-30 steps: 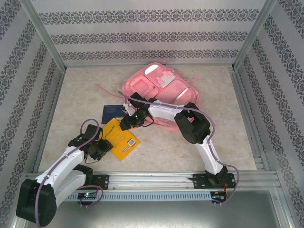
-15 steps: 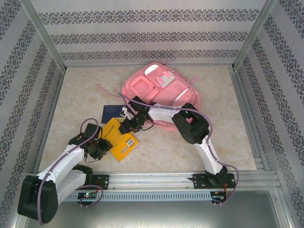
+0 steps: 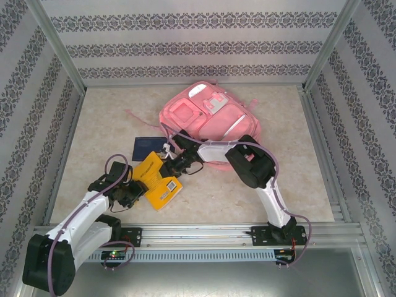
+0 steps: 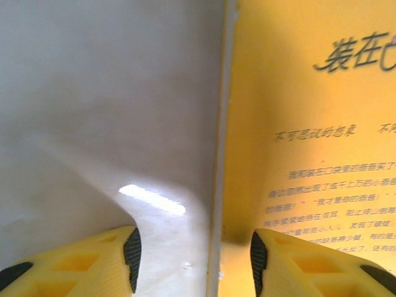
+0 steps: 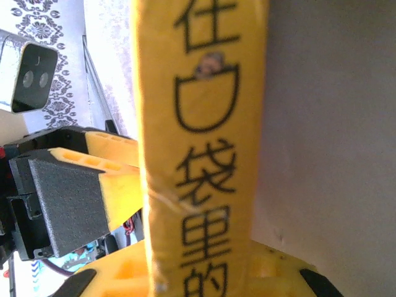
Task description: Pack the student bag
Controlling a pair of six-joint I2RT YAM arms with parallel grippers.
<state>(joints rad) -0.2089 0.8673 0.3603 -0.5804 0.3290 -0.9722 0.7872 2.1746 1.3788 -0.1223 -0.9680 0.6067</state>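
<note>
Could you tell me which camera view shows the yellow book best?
Top external: nearly the whole yellow book shows. The left wrist shows part of its printed cover; the right wrist, its lettered spine, close up.

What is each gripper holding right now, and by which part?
The right gripper pinches the yellow book by its spine. The left gripper holds nothing: its jaws stand open, straddling the book's edge without clamping it.

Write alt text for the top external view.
The right end effector grips the far edge of a yellow book on a beige table, and the left end effector straddles its near left edge, open. A pink backpack lies behind.
</note>
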